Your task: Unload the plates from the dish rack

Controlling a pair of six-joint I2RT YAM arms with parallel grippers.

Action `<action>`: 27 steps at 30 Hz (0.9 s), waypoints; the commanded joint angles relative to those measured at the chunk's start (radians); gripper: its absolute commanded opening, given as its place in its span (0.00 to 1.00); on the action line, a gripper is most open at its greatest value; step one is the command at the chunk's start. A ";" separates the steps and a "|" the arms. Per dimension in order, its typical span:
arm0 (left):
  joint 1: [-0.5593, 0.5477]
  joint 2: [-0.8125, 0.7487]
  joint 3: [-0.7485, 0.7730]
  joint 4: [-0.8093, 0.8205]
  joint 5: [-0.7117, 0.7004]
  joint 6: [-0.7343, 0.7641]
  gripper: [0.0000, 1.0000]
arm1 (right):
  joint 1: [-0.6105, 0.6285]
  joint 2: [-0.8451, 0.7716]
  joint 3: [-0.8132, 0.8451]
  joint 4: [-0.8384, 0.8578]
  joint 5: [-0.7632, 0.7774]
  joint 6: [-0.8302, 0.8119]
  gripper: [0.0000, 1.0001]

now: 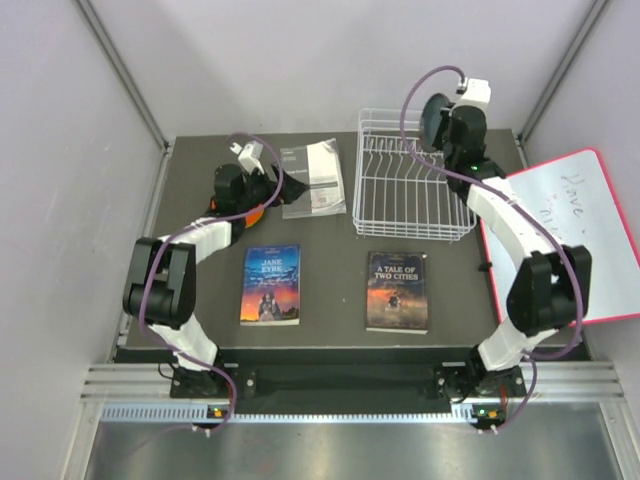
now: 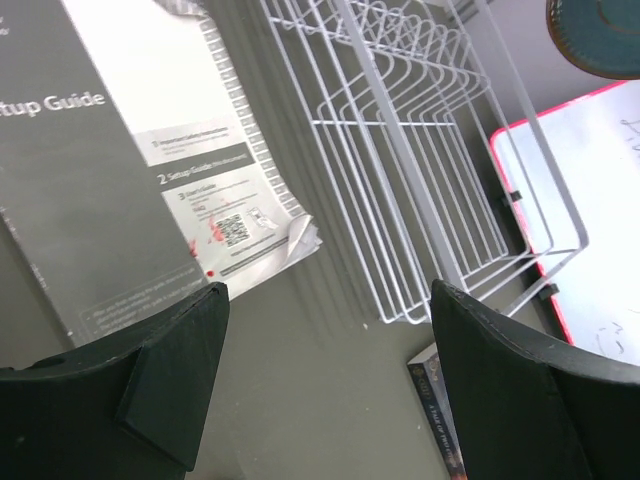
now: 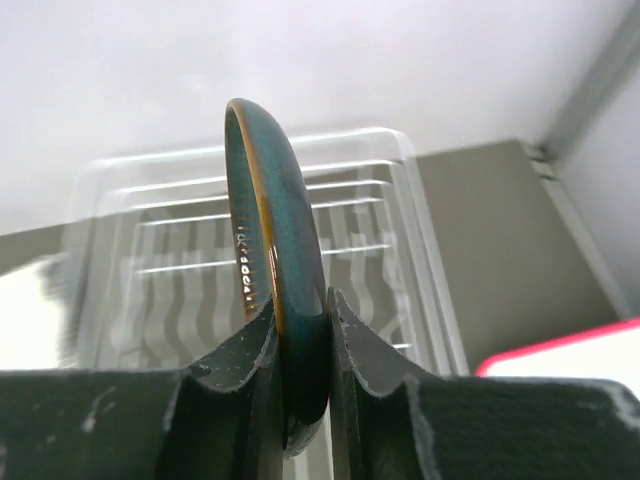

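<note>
The left gripper (image 2: 328,295) hovers low over the dark table (image 1: 330,250) at about 10 o'clock in the overhead view, its jaws spread wide with nothing between them. Just at its 3 o'clock lies a grey-and-white Setup Guide booklet (image 1: 312,178), one corner curled up. At the booklet's 6 o'clock, nearer the arm bases, a Jane Eyre paperback (image 1: 271,284) lies flat. A Tale of Two Cities (image 1: 397,291) lies well apart at its 3 o'clock. The white wire dish rack (image 1: 400,190) stands beside the booklet, directly at 12 o'clock from that second book. Above the rack's 1 o'clock corner, the right gripper (image 3: 300,300) is pinched nearly shut on the rim of a dark teal plate (image 3: 270,200), held upright on edge and clear of the prongs. A red-framed whiteboard (image 1: 570,235) lies at the rack's 4 o'clock.
</note>
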 commanded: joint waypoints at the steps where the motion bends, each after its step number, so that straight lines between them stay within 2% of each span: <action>1: -0.006 0.003 0.052 0.080 0.082 -0.039 0.87 | -0.004 -0.134 -0.065 0.018 -0.364 0.181 0.00; 5: -0.006 0.024 0.055 0.137 0.122 -0.079 0.87 | -0.003 -0.169 -0.198 0.114 -0.641 0.293 0.00; 8: -0.006 0.033 0.041 0.209 0.143 -0.125 0.87 | 0.009 -0.171 -0.267 0.195 -0.734 0.367 0.00; 16: -0.010 0.052 0.009 0.344 0.166 -0.210 0.87 | 0.068 -0.162 -0.361 0.317 -0.831 0.462 0.00; 27: -0.038 0.066 -0.005 0.378 0.143 -0.219 0.87 | 0.138 -0.087 -0.396 0.438 -0.894 0.543 0.00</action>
